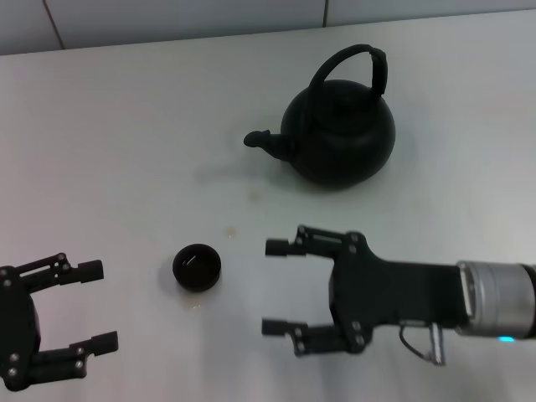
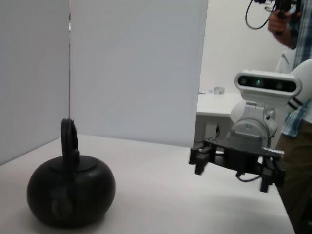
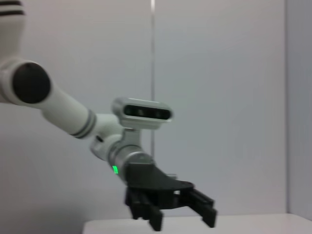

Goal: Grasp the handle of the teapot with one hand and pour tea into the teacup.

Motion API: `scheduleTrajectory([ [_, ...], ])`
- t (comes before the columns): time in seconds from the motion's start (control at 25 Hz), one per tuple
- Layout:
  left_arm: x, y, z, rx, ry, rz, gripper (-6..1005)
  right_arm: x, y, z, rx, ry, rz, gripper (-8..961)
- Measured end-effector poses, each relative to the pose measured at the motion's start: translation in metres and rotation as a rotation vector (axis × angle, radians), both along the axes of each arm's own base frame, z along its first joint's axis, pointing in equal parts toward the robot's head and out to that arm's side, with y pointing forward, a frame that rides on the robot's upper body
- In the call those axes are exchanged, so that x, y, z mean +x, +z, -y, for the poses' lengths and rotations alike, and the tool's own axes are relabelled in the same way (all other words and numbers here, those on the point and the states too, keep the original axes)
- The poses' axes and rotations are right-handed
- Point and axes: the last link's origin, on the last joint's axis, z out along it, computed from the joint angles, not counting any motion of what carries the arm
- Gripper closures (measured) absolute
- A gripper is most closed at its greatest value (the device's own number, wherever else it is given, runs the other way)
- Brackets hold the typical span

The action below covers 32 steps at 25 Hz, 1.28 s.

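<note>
The matte-black teapot [image 1: 339, 134] stands upright at the back right of the white table, its spout [image 1: 264, 141] pointing left and its arched handle [image 1: 347, 63] raised over the lid. The small black teacup [image 1: 197, 266] sits in front of it, to the left. My right gripper [image 1: 275, 286] hovers open just right of the cup and well short of the teapot, fingers pointing left. At the bottom left my left gripper [image 1: 99, 306] is open, fingers pointing right toward the cup. The left wrist view shows the teapot [image 2: 70, 192] and the right gripper [image 2: 231, 171]. The cup is hidden in both wrist views.
The white table [image 1: 126, 151] ends at smooth partition panels [image 1: 167, 21] behind the teapot. Faint stains [image 1: 230, 232] mark the surface near the cup. White partition panels [image 2: 136, 73] stand beyond the table, and a person [image 2: 297, 73] stands behind the robot. The right wrist view shows the left gripper [image 3: 183, 222].
</note>
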Motion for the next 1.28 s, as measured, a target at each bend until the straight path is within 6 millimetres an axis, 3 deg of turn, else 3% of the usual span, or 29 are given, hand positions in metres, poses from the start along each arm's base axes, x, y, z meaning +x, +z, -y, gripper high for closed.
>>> scheduleTrajectory([
  [0.4,0.002,0.002,0.004,0.000,-0.006,0.029,208,0.013,0.007,0.017,0.056,0.017,0.016,166],
  [0.84,0.002,0.002,0.003,0.004,-0.005,0.026,208,0.014,0.011,0.014,0.071,0.007,0.020,167],
  [1.28,0.017,-0.016,-0.014,0.034,-0.047,0.027,208,0.017,0.019,0.004,0.147,-0.038,0.003,167],
])
